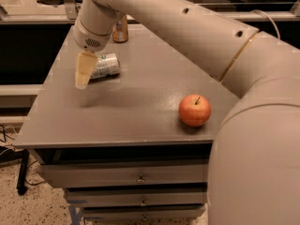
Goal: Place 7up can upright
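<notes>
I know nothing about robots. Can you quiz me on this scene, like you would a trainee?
1. True or false: the 7up can stands upright on the grey table.
2. Where is the gripper? A) at the table's front right corner; B) close by the 7up can, at its picture-left end; C) under the table.
3. Which two other things sit on the table?
Key: 1. False, it lies on its side. 2. B. 3. A red apple near the front edge, and a copper-coloured can upright at the back.
</notes>
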Robot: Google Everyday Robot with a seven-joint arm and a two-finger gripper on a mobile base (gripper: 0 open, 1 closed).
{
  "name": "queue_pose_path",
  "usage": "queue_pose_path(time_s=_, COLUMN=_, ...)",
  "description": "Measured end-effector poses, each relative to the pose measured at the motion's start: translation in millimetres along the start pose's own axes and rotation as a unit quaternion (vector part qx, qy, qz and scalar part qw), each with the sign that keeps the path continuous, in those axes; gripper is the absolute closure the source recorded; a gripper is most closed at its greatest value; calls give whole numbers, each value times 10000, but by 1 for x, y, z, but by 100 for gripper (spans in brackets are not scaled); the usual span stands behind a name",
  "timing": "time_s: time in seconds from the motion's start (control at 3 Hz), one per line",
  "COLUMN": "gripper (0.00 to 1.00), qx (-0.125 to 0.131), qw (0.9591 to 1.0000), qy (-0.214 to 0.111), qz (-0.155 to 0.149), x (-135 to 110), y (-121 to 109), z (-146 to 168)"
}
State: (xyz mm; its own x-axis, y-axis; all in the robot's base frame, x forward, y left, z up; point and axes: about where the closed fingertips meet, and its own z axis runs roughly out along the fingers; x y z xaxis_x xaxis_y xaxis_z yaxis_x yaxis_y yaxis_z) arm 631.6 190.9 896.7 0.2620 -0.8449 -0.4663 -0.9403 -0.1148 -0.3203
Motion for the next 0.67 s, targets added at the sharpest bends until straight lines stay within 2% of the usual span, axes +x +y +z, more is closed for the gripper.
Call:
queue_pose_path(time_s=0.33, gripper=0, qx=-20, qw=9990, qy=381, qz=-221, x=2, y=-7, z=18)
queue_pose_path(time_s=0.67, gripper=0, qx=-163, qw=9962, qy=761, qz=-396, x=14, y=-5, z=37)
